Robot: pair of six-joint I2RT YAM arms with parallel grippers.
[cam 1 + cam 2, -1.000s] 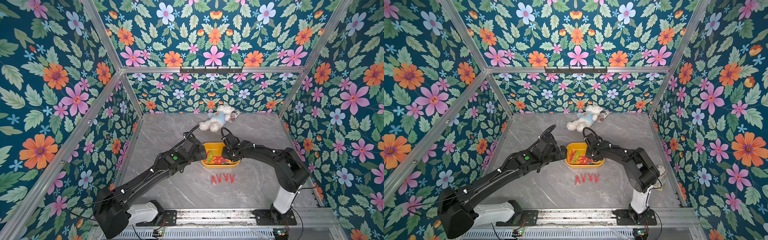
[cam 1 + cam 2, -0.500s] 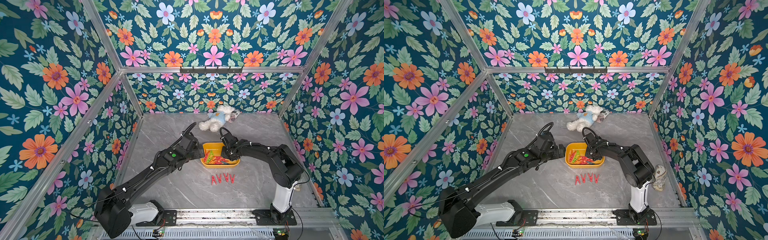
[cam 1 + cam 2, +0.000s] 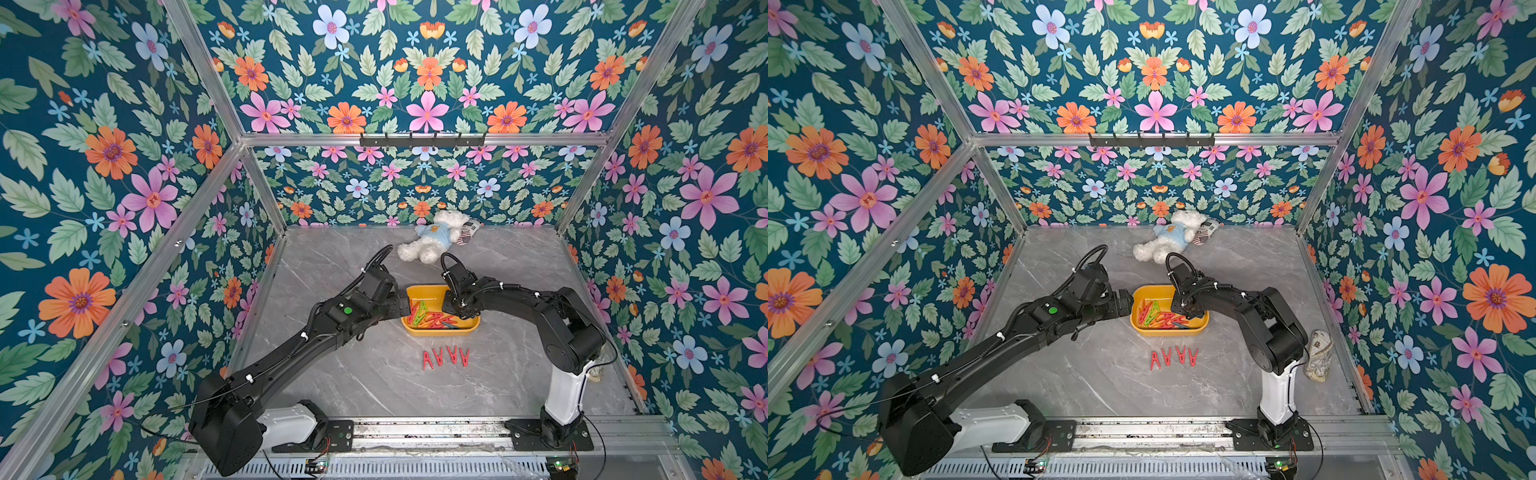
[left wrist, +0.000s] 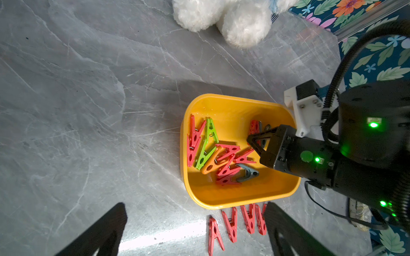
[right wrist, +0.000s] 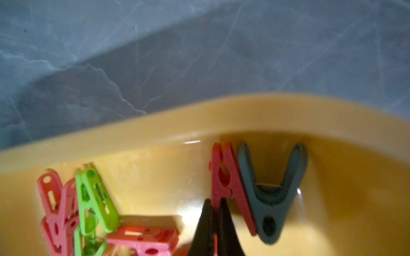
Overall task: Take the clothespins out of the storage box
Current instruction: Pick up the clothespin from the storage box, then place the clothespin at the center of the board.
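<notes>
Pinching entry: right gripper (image 5: 215, 200), jaws clenched on the near leg of a red clothespin (image 5: 224, 177) (a red sliver shows between them). It leans on the storage box (image 5: 155, 137) wall, long axis pointing straight ahead of the fingertips, with a grey-blue clothespin (image 5: 269, 199) touching alongside. Left gripper (image 3: 398, 306): spread wide, empty, just outside the box.

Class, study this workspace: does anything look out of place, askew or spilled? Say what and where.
Nothing is spilled or broken. Four red clothespins lie in a neat row in front of the storage box. Only the plush bear, lying flopped by the back wall, and the crumpled whitish item by the right wall look unrelated to the job.
</notes>
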